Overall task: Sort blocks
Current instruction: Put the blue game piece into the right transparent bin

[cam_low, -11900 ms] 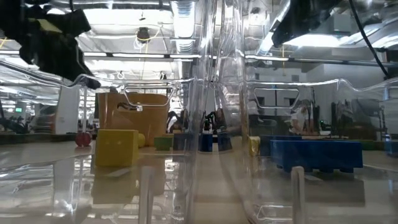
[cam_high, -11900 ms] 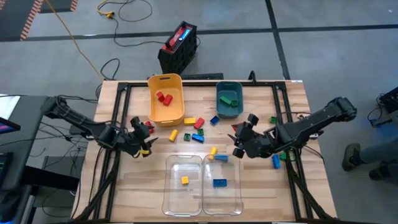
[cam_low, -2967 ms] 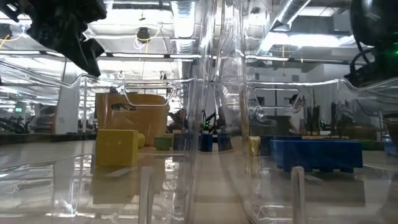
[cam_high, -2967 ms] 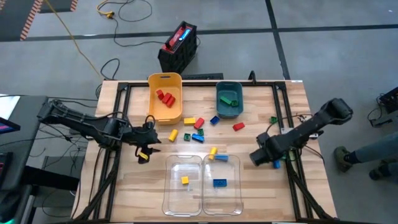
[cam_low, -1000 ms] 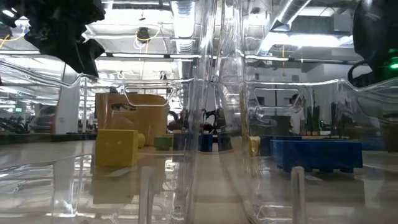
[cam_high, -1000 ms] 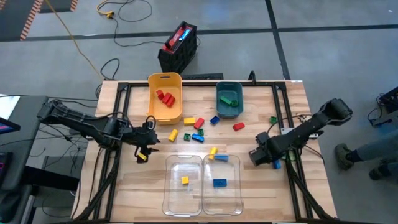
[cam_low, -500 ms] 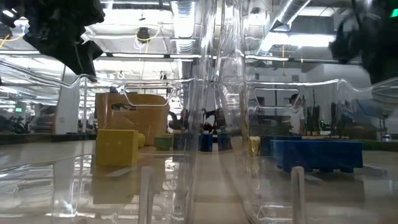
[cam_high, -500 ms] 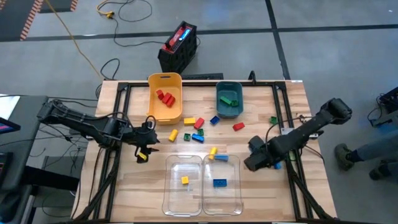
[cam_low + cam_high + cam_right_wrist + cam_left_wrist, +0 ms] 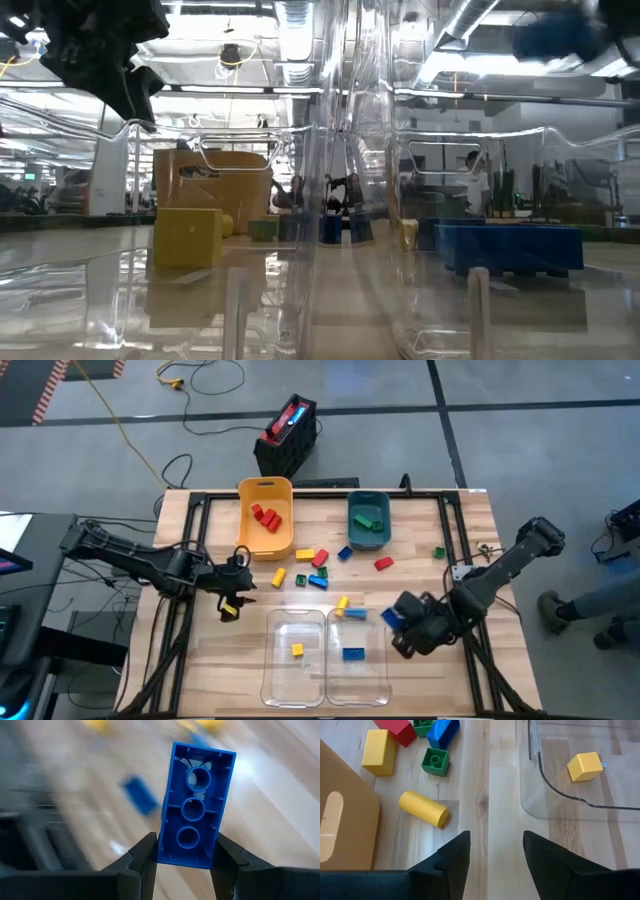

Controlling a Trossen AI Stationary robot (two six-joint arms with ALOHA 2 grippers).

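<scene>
The right gripper [image 9: 182,851] pinches a long blue block [image 9: 196,805] between its fingers, hollow underside showing, just beside the right-hand clear bin [image 9: 375,678]. The left gripper [image 9: 496,851] hangs with its fingers parted and empty — over the table [image 9: 470,520] between the yellow bin [image 9: 266,488] and the clear ones — near a yellow cylinder [image 9: 423,808].

wooden table [image 9: 470,540], bins [image 9: 266,520], scattered blocks [image 9: 312,566]
</scene>
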